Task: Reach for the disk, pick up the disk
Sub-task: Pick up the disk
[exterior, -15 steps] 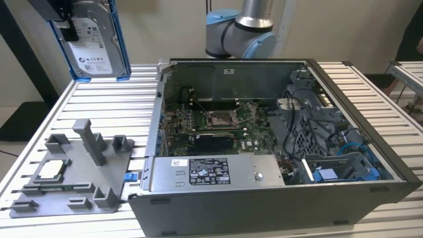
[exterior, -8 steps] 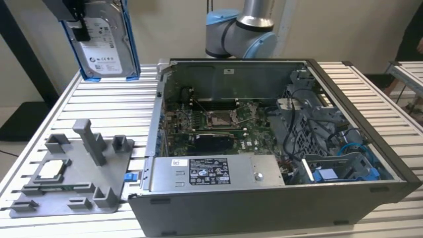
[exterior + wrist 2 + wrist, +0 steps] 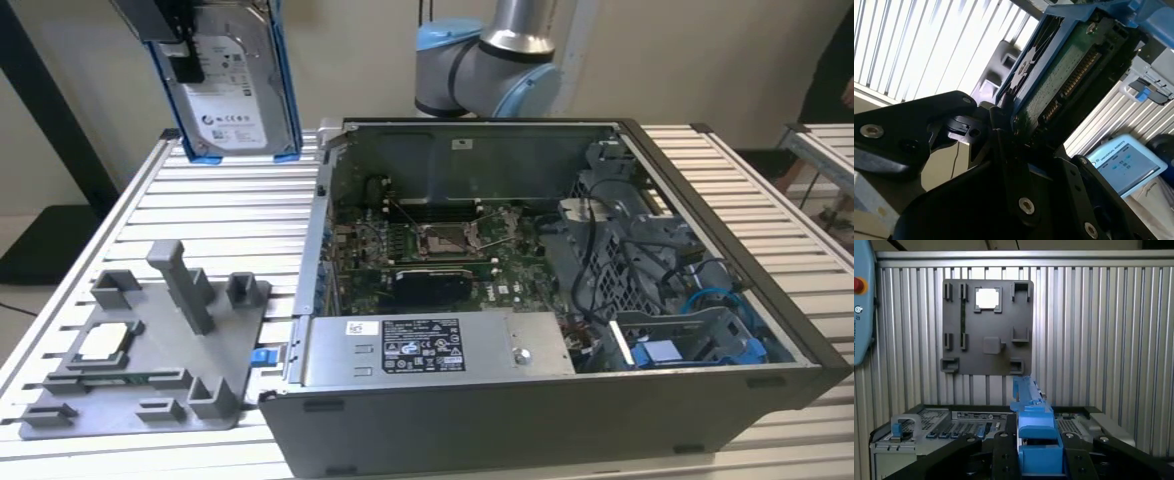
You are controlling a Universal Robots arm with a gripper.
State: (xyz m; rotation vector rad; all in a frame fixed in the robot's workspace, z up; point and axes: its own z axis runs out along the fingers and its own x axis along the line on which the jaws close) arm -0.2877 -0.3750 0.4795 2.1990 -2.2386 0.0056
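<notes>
The disk (image 3: 230, 90) hangs upright in the air above the table's far corner, at the exterior view's left. It is a silver-grey drive with a white label in a blue frame. My gripper (image 3: 180, 45) is shut on its upper end. The second wrist view shows the disk's (image 3: 1064, 85) green circuit-board side and connector, with the black fingers (image 3: 1004, 135) clamped on the blue frame. In the first wrist view the frame's blue edge (image 3: 1031, 435) stands between the fingers of the gripper (image 3: 1036, 452).
An open computer case (image 3: 534, 440) takes up the middle and right of the slatted table (image 3: 227, 200). A grey fixture plate (image 3: 200, 385) carrying a small silver chip (image 3: 107, 343) lies at the near left. A teach pendant (image 3: 1119, 165) lies off to one side.
</notes>
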